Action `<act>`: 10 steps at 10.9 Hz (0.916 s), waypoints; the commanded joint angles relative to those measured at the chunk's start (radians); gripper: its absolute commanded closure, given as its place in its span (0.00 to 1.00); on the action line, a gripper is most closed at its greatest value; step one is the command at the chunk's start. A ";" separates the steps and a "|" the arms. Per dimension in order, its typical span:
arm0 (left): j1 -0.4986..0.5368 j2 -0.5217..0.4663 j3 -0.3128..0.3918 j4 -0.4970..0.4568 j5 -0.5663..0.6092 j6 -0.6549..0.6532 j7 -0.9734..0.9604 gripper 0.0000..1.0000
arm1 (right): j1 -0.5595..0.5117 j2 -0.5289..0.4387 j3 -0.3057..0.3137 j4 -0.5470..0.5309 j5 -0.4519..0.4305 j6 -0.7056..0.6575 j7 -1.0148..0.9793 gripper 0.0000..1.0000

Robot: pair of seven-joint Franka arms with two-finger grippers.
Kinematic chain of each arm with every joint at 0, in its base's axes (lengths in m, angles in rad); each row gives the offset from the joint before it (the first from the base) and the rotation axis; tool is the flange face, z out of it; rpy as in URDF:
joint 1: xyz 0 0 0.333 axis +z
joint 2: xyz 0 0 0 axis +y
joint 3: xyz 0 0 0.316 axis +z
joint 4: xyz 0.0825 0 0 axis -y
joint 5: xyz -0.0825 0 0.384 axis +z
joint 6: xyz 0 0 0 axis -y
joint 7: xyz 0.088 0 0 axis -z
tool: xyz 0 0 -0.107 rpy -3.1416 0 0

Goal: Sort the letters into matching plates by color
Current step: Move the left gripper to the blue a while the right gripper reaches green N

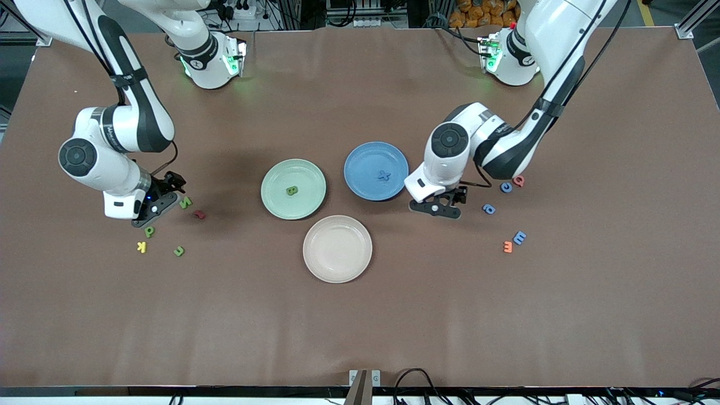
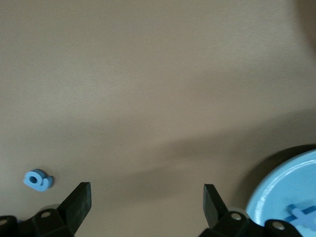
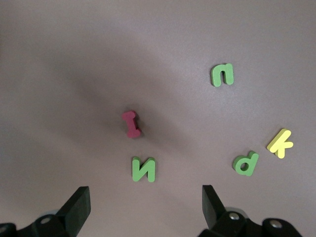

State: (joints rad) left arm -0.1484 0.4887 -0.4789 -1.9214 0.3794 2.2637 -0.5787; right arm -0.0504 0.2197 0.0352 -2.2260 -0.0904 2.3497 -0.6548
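- Brown tabletop (image 1: 360,326) carries three plates near its middle, close together.
- Green plate (image 1: 293,189) holds one green letter (image 1: 291,190).
- Blue plate (image 1: 376,171), toward the left arm's end, holds a blue letter (image 1: 385,175).
- Beige plate (image 1: 337,248) lies nearer the front camera than the other two, with nothing in it.
- Left tool (image 1: 436,209) hangs just beside the blue plate, over bare tabletop; its fingers (image 2: 79,200) stand wide apart, holding nothing.
- Blue letter a (image 1: 489,208) lies near that tool; a second blue letter (image 1: 506,187) and a pink letter (image 1: 518,180) sit beside the left arm, and a blue E (image 1: 520,237) and orange letter (image 1: 508,246) lie nearer the camera.
- Right tool (image 1: 154,211) hangs above the letters at the right arm's end, fingers (image 3: 79,205) spread, empty.
- Below it lie a green N (image 3: 143,169), red letter (image 3: 131,123), green p (image 3: 246,164), yellow k (image 3: 280,143) and green n (image 3: 222,74), all apart from each other.
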 commanded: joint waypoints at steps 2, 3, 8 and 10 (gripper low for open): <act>0.104 -0.042 -0.018 -0.047 0.027 -0.006 0.149 0.00 | -0.035 0.047 0.023 -0.038 -0.022 0.146 -0.009 0.00; 0.122 -0.045 -0.026 -0.050 0.027 -0.006 0.192 0.00 | -0.042 0.049 0.025 -0.058 -0.022 0.170 -0.009 0.00; 0.292 -0.071 -0.033 -0.189 0.027 0.181 0.393 0.00 | -0.069 0.030 0.038 -0.144 -0.028 0.233 -0.009 0.00; 0.319 -0.073 -0.053 -0.211 0.027 0.188 0.410 0.00 | -0.071 0.017 0.041 -0.168 -0.028 0.235 -0.008 0.00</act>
State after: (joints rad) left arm 0.1267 0.4519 -0.4983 -2.0695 0.3809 2.4197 -0.1879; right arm -0.0932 0.2792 0.0532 -2.3394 -0.1009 2.5644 -0.6549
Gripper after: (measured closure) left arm 0.000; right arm 0.000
